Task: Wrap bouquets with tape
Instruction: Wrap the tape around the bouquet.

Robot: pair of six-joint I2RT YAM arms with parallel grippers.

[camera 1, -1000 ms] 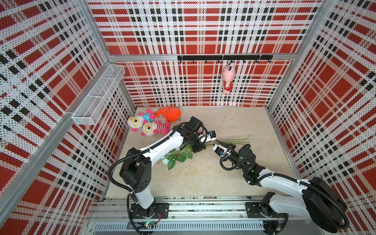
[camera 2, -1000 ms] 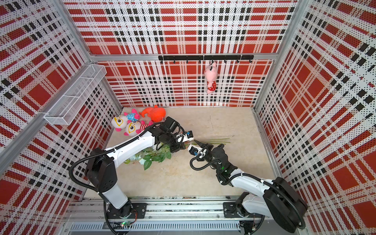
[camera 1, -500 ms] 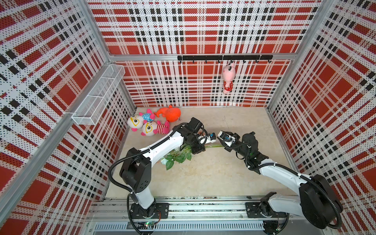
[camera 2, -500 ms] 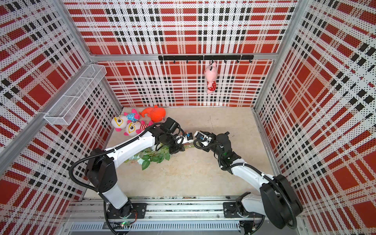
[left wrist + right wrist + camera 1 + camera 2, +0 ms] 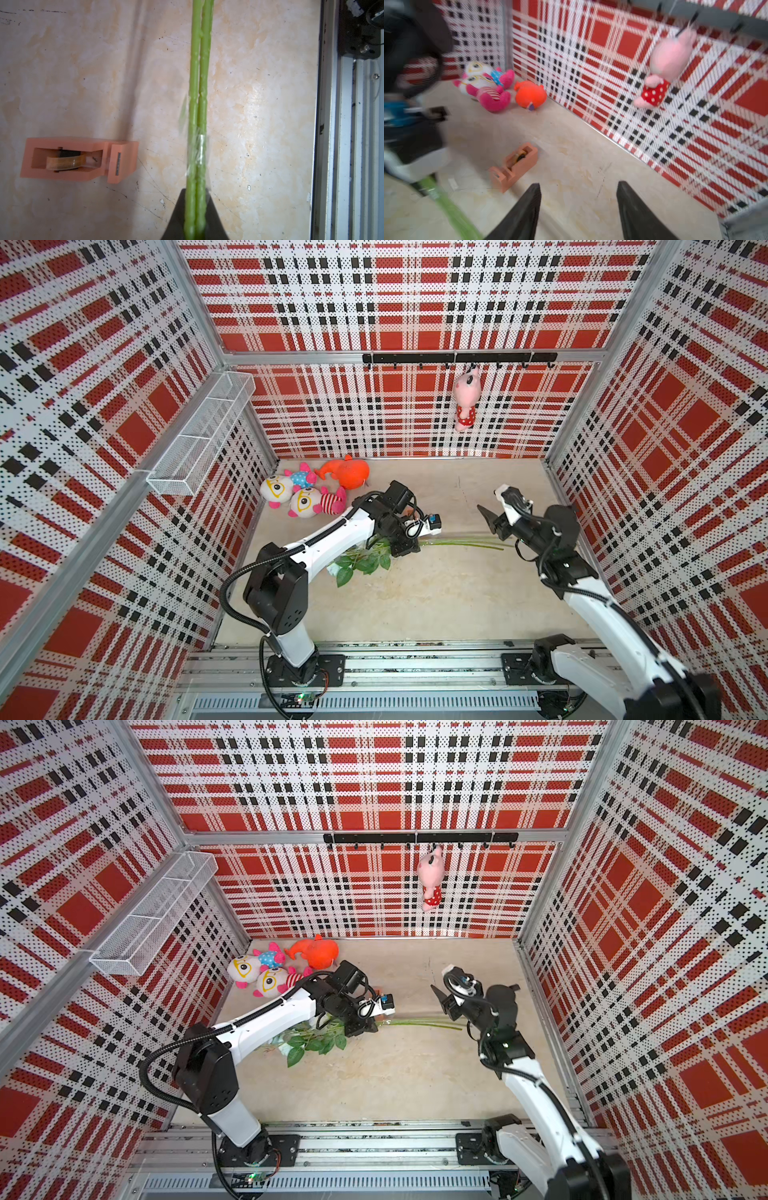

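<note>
The bouquet is held up in my left gripper, its leaves by the left arm and its thin green stems stretching right; the blooms are mostly hidden under that arm. My left gripper is shut on the stems. The left wrist view shows the stems running out of the left gripper, with clear tape wound round them. The orange tape dispenser sits beside them, apart. My right gripper hangs open above the stem tips, off the bouquet. The right wrist view shows the right gripper holding nothing, with the dispenser ahead.
Plush toys lie in the back left corner. A pink plush hangs from the black hook rail on the back wall. A white wire basket is mounted on the left wall. Plaid walls close in three sides.
My right gripper has pulled away from the stems, moving right and up, and its jaws have opened. The left arm has kept still with the stems in its grip.
</note>
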